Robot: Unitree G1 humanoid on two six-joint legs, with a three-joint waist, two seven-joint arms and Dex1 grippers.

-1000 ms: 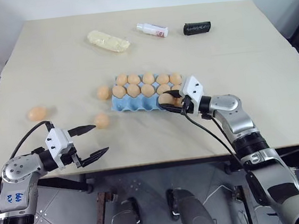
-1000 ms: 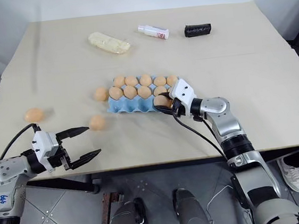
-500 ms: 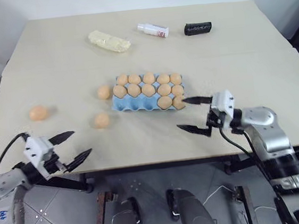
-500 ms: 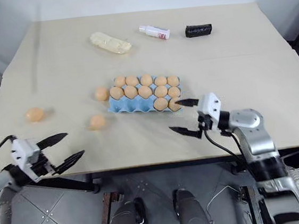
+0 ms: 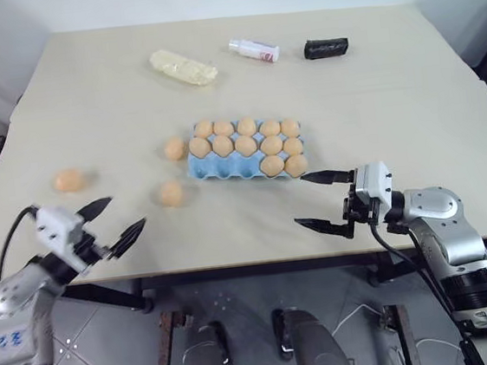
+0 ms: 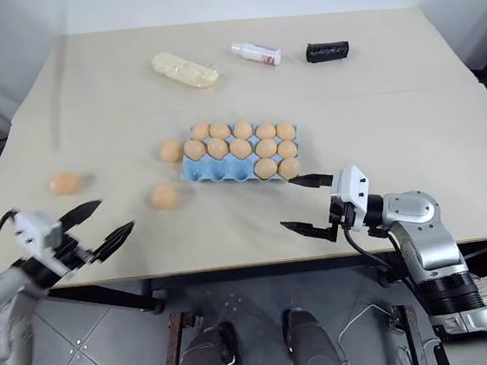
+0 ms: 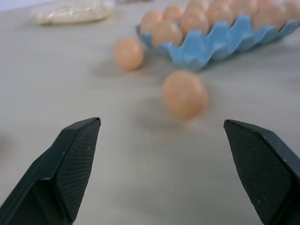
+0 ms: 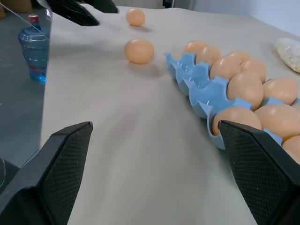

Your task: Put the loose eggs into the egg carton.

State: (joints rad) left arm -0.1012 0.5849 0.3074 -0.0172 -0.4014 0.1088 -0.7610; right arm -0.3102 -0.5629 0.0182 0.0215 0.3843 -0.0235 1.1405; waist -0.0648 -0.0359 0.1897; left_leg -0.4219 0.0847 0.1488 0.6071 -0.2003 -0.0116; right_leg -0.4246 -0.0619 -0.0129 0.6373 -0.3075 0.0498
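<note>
Black L hand (image 5: pixel 114 234) level, wide apart | R hand (image 5: pixel 324 200) level, wide apart

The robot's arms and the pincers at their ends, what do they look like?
Both arms are silver-grey metal segments joined by black ribbed rings. Each ends in a white block carrying two black pointed fingers, the left gripper and the right gripper. The fingers' inner faces are finely textured. A black cable loops along each forearm. The left arm bears blue handwriting.

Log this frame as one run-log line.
left gripper: open, empty | right gripper: open, empty | egg carton: twelve eggs | loose eggs: three on table
</note>
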